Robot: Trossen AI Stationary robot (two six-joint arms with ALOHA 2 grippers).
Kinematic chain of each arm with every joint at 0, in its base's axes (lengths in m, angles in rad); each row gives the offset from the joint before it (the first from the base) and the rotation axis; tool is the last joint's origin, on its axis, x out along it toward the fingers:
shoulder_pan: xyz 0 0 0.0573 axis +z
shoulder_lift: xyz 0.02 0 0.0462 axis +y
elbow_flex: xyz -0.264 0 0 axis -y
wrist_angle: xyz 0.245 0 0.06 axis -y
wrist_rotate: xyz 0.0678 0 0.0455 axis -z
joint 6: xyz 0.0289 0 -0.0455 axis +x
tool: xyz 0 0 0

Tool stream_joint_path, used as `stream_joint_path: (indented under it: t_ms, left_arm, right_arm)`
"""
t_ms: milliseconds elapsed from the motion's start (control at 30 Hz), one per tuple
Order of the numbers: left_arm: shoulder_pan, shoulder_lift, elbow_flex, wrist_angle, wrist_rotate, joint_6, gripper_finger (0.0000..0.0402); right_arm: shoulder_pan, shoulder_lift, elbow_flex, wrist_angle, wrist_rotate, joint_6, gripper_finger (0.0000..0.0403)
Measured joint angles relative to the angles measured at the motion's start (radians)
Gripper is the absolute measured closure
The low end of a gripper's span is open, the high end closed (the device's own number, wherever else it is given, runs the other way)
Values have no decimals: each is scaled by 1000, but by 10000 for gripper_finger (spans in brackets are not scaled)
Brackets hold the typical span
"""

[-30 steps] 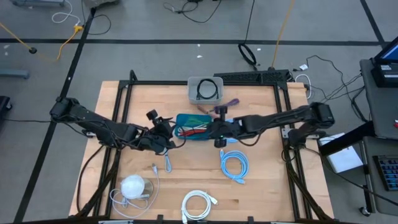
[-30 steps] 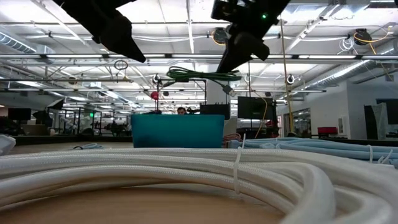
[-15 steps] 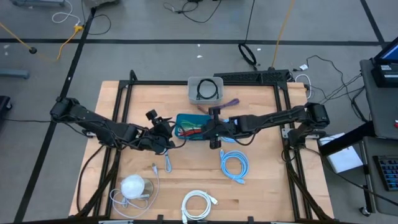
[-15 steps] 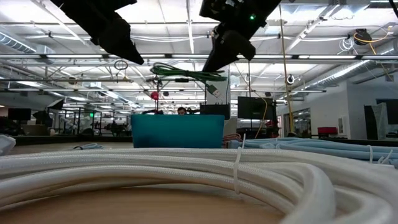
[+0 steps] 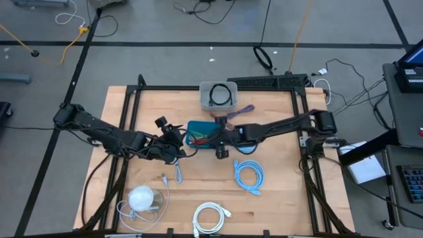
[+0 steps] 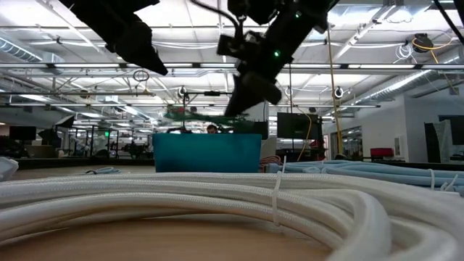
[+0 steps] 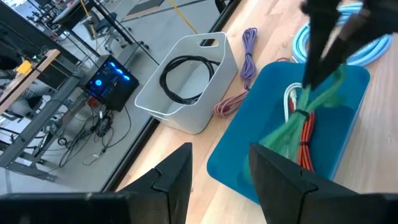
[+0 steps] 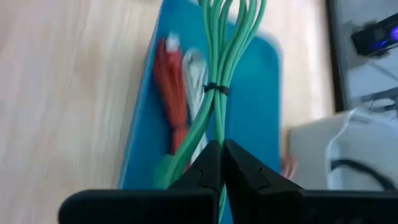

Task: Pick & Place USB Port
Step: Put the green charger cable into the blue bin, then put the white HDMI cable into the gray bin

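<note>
Wooden table (image 5: 277,198) seen from above, with two dark arms meeting near a teal bin (image 5: 198,125) at its middle. Grey bin (image 5: 217,104) just behind, holding a black cable (image 5: 219,96). Right gripper (image 5: 217,135) over the teal bin, clamped on a bundled green cable (image 8: 221,59) hanging above the red cable (image 8: 171,93) and white cable (image 8: 196,74) inside. Left gripper (image 5: 177,140) beside the bin's left end, fingers (image 7: 171,174) parted, holding nothing.
</note>
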Motion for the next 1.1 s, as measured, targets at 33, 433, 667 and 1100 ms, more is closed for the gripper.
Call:
stream_joint_path:
  t_ms: [33, 433, 667, 1100]
  left_arm:
    - [0, 0, 0, -2, 0, -1, 241]
    - [-1, 0, 0, -12, 0, -5, 241]
    - [-1, 0, 0, -14, 1, -7, 241]
    - [-1, 0, 0, -26, 3, -15, 241]
  right_arm:
    - [0, 8, -2, -11, 1, -1, 403]
    - [-15, 26, -2, 29, 0, 5, 403]
    - [-16, 25, -2, 31, 1, 28, 403]
    - [-32, 25, -2, 23, 3, 106, 311]
